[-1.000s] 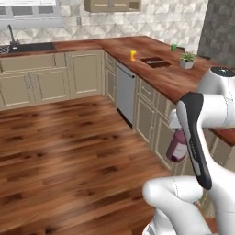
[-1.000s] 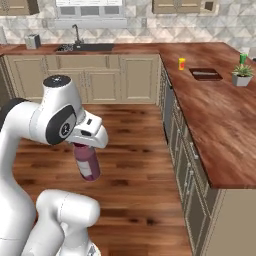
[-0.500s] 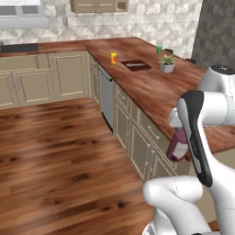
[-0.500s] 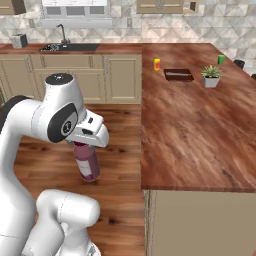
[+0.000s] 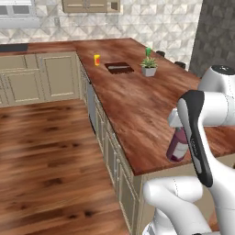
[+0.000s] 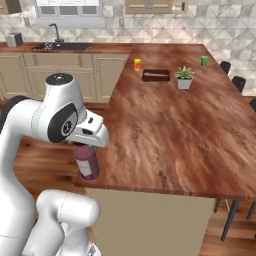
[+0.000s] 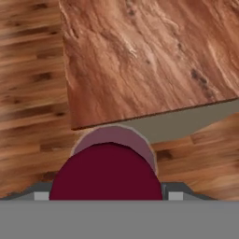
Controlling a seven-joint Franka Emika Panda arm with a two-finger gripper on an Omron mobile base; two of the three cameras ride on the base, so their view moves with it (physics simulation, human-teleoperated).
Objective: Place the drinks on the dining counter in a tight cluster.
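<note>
My gripper (image 6: 84,146) is shut on the stout purple-capped bottle with a white label (image 6: 88,163), one of the drinks, gripping it at the neck. The bottle (image 5: 177,146) hangs upright just off the near corner of the dining counter (image 6: 190,130), at about the height of the top. In the hand view its dark-red cap (image 7: 106,173) sits between the fingertips of the gripper (image 7: 107,195), over the floor beside the counter's corner (image 7: 140,56). The long reddish-brown top (image 5: 137,101) stretches away ahead.
Far down the counter stand a small orange cup (image 6: 137,64), a green cup (image 6: 204,61), a potted plant (image 6: 184,77) and a dark recessed tray (image 6: 155,75). Dark stools (image 6: 239,82) line the right side. Beige cabinets with a sink (image 6: 55,46) run along the back wall.
The whole scene has shifted: the base has driven toward the dining counter, which now lies right in front. The bottle stays in the gripper, unchanged relative to the arm.
</note>
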